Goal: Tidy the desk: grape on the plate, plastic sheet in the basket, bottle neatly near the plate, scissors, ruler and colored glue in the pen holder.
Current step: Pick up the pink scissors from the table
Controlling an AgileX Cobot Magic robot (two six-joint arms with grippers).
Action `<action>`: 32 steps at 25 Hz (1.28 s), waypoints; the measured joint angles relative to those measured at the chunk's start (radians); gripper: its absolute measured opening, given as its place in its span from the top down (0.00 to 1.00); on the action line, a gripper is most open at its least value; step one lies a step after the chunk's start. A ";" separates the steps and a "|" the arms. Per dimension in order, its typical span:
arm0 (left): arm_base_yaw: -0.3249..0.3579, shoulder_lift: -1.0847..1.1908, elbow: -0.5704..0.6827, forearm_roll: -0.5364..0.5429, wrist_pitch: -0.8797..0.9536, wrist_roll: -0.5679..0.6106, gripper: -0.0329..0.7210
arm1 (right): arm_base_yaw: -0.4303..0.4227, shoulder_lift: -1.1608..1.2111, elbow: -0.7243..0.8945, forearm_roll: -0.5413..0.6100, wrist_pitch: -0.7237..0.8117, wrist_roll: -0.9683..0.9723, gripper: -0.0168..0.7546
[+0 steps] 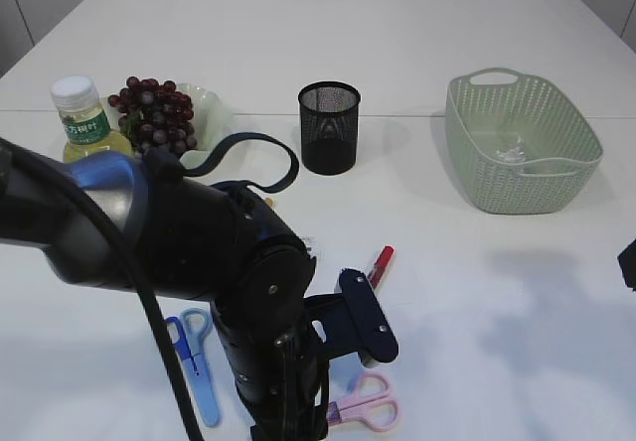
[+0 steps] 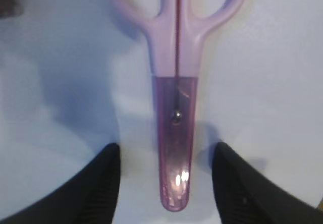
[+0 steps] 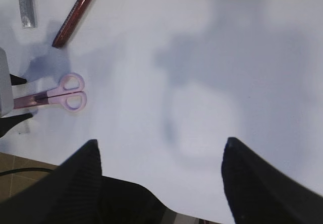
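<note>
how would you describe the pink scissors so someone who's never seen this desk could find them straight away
Start at the near edge of the white table, under the big dark left arm. The pink plastic-handled scissors lie flat there, their blades in a translucent purple sheath between the open left gripper's fingers. The other pair, the blue scissors, lies further left, and the red glue pen is a thin stick.

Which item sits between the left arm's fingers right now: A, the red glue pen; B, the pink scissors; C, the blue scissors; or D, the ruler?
B: in the left wrist view the pink scissors lie on the table with their capped blade end between the two open fingers, which stand apart from it on either side and do not touch it yet.
</note>
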 joint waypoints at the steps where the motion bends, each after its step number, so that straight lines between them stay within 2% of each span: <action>1: 0.000 0.000 0.000 0.000 0.000 0.000 0.41 | 0.000 0.000 0.000 0.000 0.000 0.000 0.23; 11: 0.000 0.000 0.000 0.000 0.000 0.000 0.52 | 0.000 0.000 0.000 0.000 0.000 0.000 0.23; 23: 0.000 0.000 0.000 0.000 0.000 0.000 0.74 | 0.000 0.000 0.000 0.000 0.000 -0.002 0.23; 32: 0.000 0.000 -0.002 -0.080 0.016 0.000 0.75 | 0.000 0.000 0.000 0.005 0.000 -0.002 0.23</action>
